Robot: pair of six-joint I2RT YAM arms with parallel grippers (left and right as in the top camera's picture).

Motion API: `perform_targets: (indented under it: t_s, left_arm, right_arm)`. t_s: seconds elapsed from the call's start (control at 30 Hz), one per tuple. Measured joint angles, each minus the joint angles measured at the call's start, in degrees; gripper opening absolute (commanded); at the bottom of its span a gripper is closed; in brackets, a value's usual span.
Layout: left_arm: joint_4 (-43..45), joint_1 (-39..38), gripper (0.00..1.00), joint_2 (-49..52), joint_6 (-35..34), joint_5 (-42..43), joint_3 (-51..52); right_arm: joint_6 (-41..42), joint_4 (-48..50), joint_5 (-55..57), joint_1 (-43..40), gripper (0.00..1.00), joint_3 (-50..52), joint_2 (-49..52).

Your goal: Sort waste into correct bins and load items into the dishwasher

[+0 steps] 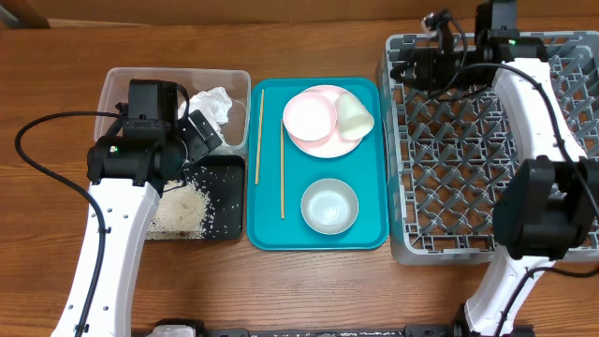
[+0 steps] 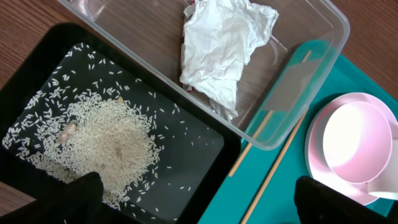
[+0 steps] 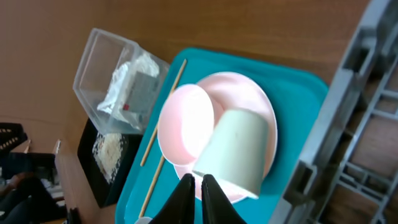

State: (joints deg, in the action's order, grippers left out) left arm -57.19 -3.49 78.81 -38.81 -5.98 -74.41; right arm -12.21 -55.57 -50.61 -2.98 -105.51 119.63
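Opening the pinched-shut, empty right claw should come first, then closing gently across the smooth, tapered cup, which lies tipped on the glossy round plate near the pegged grey rack. The left claw hangs wide open above loose rice, near the crumpled tissue.

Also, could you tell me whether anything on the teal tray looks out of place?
Yes: the white cup lies tipped on its side on the pink plate, beside the pink bowl, rather than standing upright.
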Motion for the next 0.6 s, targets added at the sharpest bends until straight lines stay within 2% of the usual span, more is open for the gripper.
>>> perform_targets:
  t_s: [0.33,0.6]
  left_arm:
    - [-0.02,0.0,1.0,0.0,0.0,0.0,0.0]
    - [-0.02,0.0,1.0,0.0,0.0,0.0,0.0]
  right_arm:
    - [-0.39,-5.97,1.88,0.11,0.07,0.15,-1.66]
    - [8.24,-12.81,1.95,6.45,0.26,0.15,-6.34]
